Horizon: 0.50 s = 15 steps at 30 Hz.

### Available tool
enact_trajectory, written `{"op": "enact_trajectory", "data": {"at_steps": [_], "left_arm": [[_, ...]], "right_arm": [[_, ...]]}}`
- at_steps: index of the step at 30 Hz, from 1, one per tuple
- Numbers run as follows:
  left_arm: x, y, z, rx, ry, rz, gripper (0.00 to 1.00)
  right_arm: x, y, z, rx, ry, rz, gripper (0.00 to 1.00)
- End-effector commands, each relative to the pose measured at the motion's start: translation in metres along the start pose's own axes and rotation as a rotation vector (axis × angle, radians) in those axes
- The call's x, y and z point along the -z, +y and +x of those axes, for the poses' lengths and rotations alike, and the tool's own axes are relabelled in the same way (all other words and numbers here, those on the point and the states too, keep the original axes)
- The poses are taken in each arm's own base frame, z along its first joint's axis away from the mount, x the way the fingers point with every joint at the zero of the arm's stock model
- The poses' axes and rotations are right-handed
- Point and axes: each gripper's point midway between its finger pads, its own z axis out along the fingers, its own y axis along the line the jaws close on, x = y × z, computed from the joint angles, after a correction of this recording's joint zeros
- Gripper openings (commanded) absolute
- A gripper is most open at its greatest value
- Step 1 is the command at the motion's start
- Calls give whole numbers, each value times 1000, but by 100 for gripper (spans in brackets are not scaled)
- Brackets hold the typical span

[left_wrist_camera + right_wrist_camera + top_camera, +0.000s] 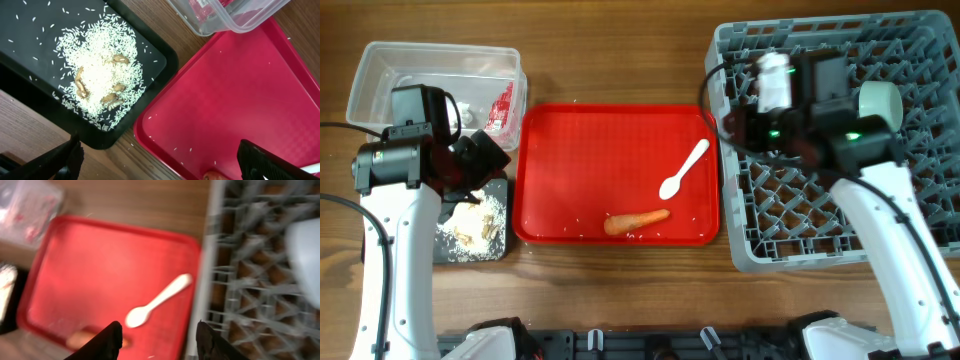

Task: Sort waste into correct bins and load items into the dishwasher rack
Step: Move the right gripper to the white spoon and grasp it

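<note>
Lying on the red tray [600,150]: the orange carrot [637,221] near the front rim and the white spoon [683,170], slantwise, toward the right rim. The two are apart, with a few loose grains around the carrot.
Rice scraps [100,80]: a pale heap with some brown bits in it, on the black tray [30,55], with stray grains around the heap.
Black tray's place: just beside the red tray's left front corner, in front of the clear tub [430,70].
Clear tub: back left, with the red wrapper [502,103] inside against its right wall.
Rack [920,200]: grey, just right of the red tray, with a pale round dish [880,102] among the pegs near the back.
Clearest in the left wrist view: single rice grains, the brown bits and specks on the red tray.
Right wrist view only: blurred, showing the spoon and a smear of the carrot between the dark fingers, with the rack's wall on the right.
Overhead only: the whole layout and both arms.
Left arm: reaches over the black tray's back end. The left gripper [165,160] is spread wide and holds nothing.
Right arm: bent across the rack's left part. The right gripper [157,340] is above the rack's left edge, fingers parted and empty.
</note>
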Motion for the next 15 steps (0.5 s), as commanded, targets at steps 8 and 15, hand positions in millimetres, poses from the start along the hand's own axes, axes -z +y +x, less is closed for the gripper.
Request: {"op": "enact_trajectory", "data": {"at_steps": [8,15], "left_arm": [[2,-2,0,2,-5,10,100],[2,-2,0,2,-5,10,100]], "right_arm": [[-130,60,109,-459,426,195,59],[-180,53,149,-584,518,307,67]]}}
